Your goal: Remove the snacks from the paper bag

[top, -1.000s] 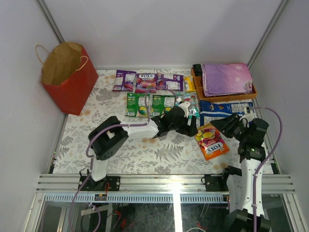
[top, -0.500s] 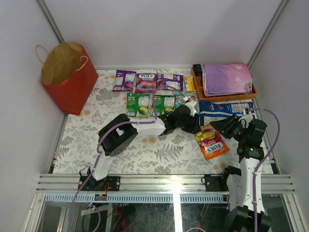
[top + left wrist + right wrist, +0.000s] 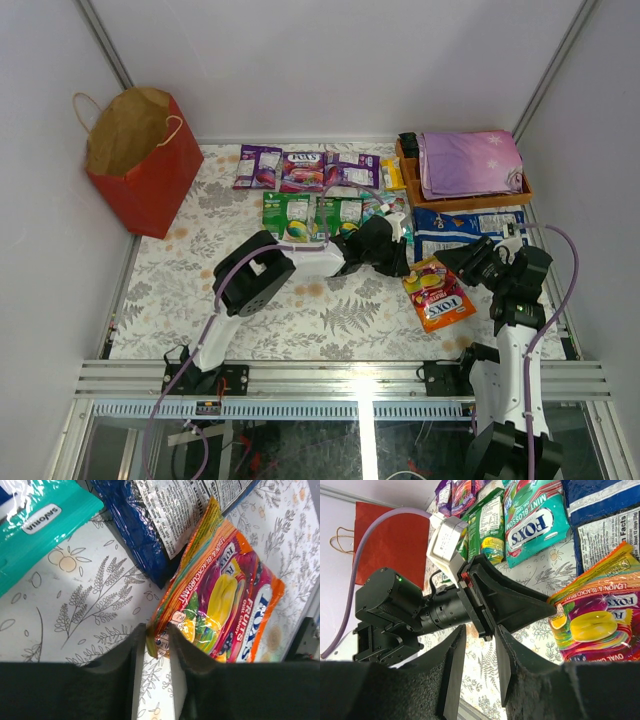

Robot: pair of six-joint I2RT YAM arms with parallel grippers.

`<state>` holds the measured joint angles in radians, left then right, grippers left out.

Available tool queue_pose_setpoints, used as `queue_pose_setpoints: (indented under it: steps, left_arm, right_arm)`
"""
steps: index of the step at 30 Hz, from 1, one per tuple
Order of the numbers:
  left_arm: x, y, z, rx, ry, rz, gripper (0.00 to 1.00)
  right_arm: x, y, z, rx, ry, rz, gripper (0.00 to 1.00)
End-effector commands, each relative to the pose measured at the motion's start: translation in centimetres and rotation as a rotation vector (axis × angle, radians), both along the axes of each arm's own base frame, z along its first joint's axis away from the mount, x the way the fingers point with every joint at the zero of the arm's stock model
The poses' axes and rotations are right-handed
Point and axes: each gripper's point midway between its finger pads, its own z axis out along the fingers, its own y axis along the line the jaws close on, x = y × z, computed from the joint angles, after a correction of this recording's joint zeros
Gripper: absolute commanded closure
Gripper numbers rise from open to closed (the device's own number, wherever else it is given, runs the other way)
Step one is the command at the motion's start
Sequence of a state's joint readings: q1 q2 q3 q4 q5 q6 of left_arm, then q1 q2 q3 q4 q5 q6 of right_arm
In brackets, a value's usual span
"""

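Note:
An orange FOX'S packet [image 3: 440, 297] lies flat at the right of the table. My left gripper [image 3: 405, 264] reaches across to it and is shut on its near corner; in the left wrist view the corner of the packet [image 3: 225, 600] sits pinched between the two fingers of the left gripper [image 3: 156, 632]. My right gripper [image 3: 470, 262] hovers just right of the packet, open and holding nothing, as the right wrist view shows of the right gripper [image 3: 480, 629]. The red paper bag [image 3: 140, 165] stands upright at the far left, mouth open. Other snacks lie in rows: purple packets [image 3: 305, 170], green packets [image 3: 300, 216], a teal packet [image 3: 535, 517].
An orange-brown wooden tray [image 3: 405, 165] holding a folded purple cloth [image 3: 470, 163] stands at the back right. A long blue-and-white pack [image 3: 465, 228] lies just in front of it, touching the orange packet's far edge. The table's right edge runs close to my right arm.
My left gripper's jaws have closed from wide open onto the orange packet's corner, and the left arm's elbow has swung right. The right gripper has narrowed a little.

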<state>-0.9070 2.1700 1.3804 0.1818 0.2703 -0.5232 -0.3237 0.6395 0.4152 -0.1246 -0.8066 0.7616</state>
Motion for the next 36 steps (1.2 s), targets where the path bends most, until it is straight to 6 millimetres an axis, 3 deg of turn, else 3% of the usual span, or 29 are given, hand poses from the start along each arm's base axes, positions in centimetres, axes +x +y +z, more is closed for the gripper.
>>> queue_pose_setpoints:
  steps: [1, 2, 3, 5, 9, 14, 18, 21, 25, 30, 33, 36]
  left_arm:
    - [0.6, -0.8, 1.7, -0.073, -0.009, -0.019, 0.85]
    - [0.7, -0.8, 1.8, -0.08, -0.003, -0.019, 0.95]
    - [0.6, -0.7, 2.0, -0.088, 0.006, -0.021, 1.0]
    - [0.2, -0.5, 2.4, -0.109, 0.017, -0.037, 1.0]
    - [-0.8, 0.6, 5.3, -0.145, -0.034, -0.071, 1.0]
    - [-2.3, 4.2, 8.5, -0.13, -0.143, -0.072, 1.0]
    - [-3.6, 7.9, 9.7, -0.092, -0.183, -0.042, 1.0]
    - [-3.6, 11.9, 9.3, -0.031, -0.169, 0.045, 1.0]
    - [-1.7, 19.7, 8.9, 0.055, -0.125, 0.31, 1.0]
    - [0.4, 28.0, 11.8, 0.083, -0.141, 0.587, 1.0]
    - [1.3, 33.3, 12.3, 0.283, -0.163, 0.771, 1.0]
    - [1.9, 36.9, 12.9, 0.478, -0.197, 0.877, 1.0]
  right_arm:
    - [0.1, 0.3, 1.0, 0.007, -0.048, 0.024, 0.63]
    - [0.1, 0.3, 1.1, 0.007, -0.05, 0.024, 0.63]
    - [0.0, 0.3, 1.1, 0.007, -0.05, 0.023, 0.63]
    - [0.0, 0.3, 1.2, 0.007, -0.054, 0.022, 0.63]
    - [-0.1, 0.3, 1.6, 0.006, -0.061, 0.022, 0.64]
    - [-0.2, 0.3, 1.8, -0.003, -0.067, 0.016, 0.64]
    - [-0.3, 0.3, 2.1, -0.006, -0.073, 0.016, 0.63]
    - [-0.5, 0.4, 2.3, -0.016, -0.076, 0.02, 0.64]
    - [-0.7, 0.5, 2.2, -0.014, -0.078, 0.027, 0.64]
    - [-1.0, 0.8, 2.3, -0.014, -0.082, 0.044, 0.64]
    - [-1.3, 1.0, 2.1, -0.007, -0.077, 0.053, 0.64]
    - [-1.4, 1.0, 1.7, -0.004, -0.075, 0.049, 0.64]
